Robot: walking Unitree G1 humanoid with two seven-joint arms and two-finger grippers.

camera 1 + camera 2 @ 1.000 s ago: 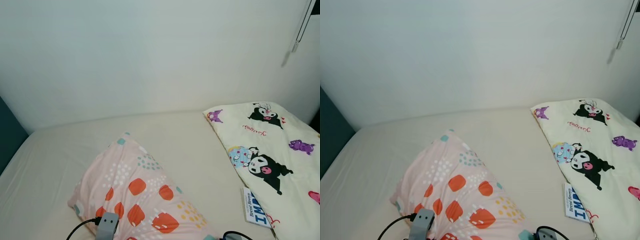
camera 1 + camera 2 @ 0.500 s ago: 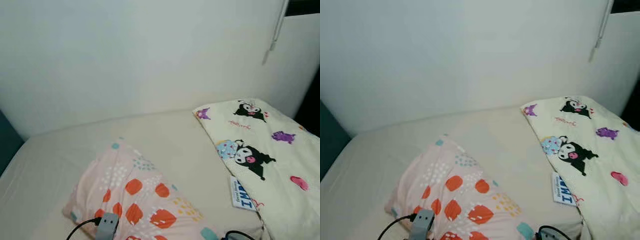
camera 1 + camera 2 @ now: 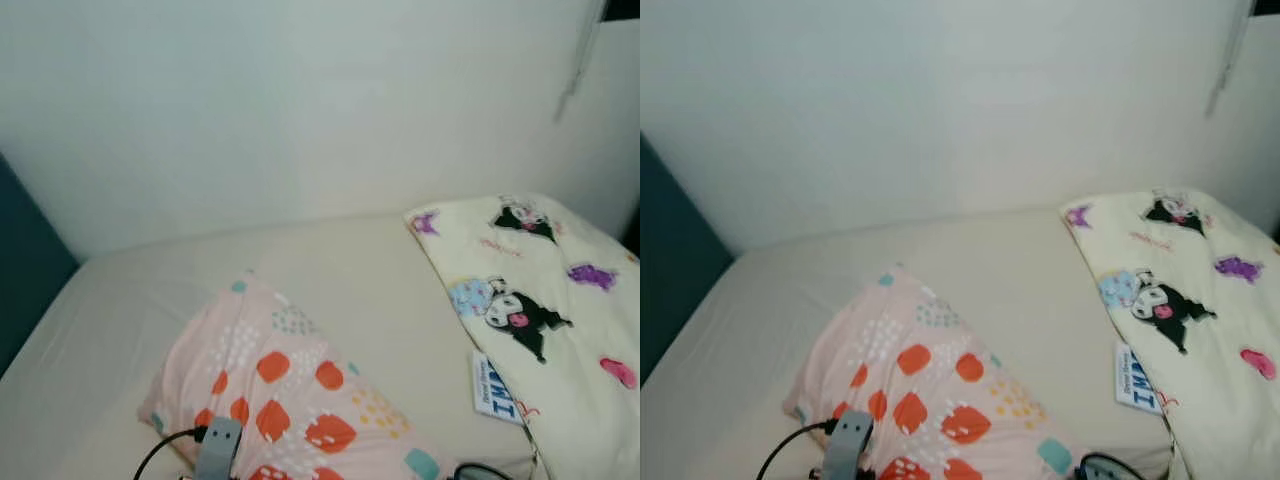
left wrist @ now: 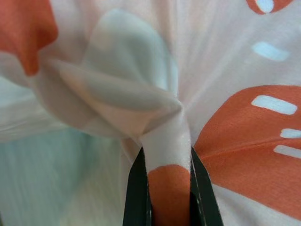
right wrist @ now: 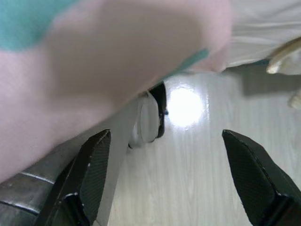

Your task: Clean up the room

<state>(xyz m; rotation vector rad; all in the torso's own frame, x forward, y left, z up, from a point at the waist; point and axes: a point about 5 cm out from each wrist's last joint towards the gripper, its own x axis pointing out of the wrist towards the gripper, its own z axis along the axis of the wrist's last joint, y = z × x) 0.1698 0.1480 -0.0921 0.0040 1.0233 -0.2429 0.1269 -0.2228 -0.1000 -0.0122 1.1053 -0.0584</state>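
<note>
A pink pillow [image 3: 270, 390] with orange patches and teal corners lies on the cream bed [image 3: 120, 310], its near end at the bottom of the eye views. My left gripper [image 4: 167, 155] is shut on a pinched fold of the pillow's cover [image 4: 164, 141], and its grey wrist [image 3: 218, 445] shows at the pillow's near left edge. My right gripper [image 5: 164, 136] is open, fingers [image 5: 94, 165] wide apart. It sits just under the blurred pink pillow [image 5: 103, 70], with pale floor [image 5: 188, 188] behind it.
A cream quilt [image 3: 560, 290] printed with cartoon characters lies on the bed's right side, a white and blue book [image 3: 495, 392] at its edge. A white wall stands behind the bed. A dark teal panel [image 3: 25, 270] borders the left. A cord [image 3: 580, 60] hangs at upper right.
The whole picture has swung sideways and back, so the camera moved. The pillow stays in my left gripper's hold in about the same place relative to my arms.
</note>
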